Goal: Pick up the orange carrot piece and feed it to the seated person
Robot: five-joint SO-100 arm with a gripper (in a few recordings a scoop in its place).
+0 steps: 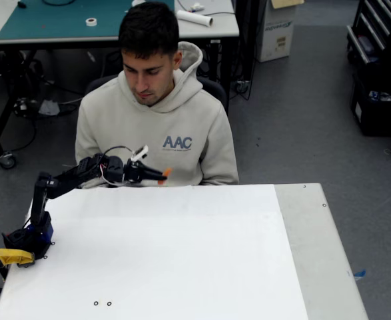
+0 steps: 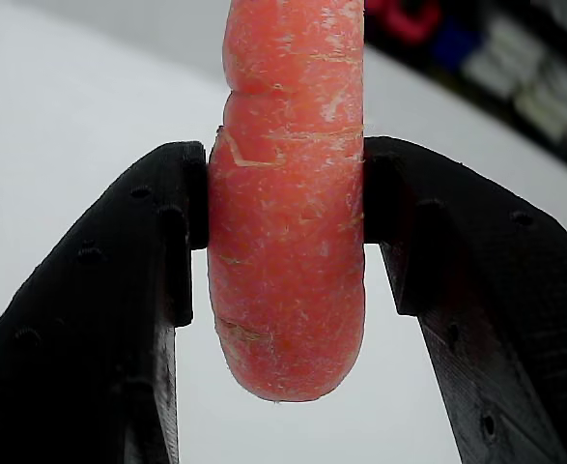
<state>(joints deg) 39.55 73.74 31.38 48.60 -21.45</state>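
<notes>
Wrist view shows the gripper point(image 2: 285, 222) squeezing the orange carrot piece point(image 2: 288, 203) from both sides; the two black fingers point(image 2: 109, 319) press on its middle, and its round end hangs down below them over the white table point(image 2: 61, 126). Fixed view shows the black arm point(image 1: 68, 179) reaching from the left of the frame toward the middle; the gripper point(image 1: 160, 176) holds the carrot just in front of the seated person point(image 1: 156, 113), low by the chest; a yellow clamp point(image 1: 7, 257) sits at the lower left.

Black arm point(image 1: 68, 179), blue base, white cable, black claw point(image 1: 160, 175)
</notes>
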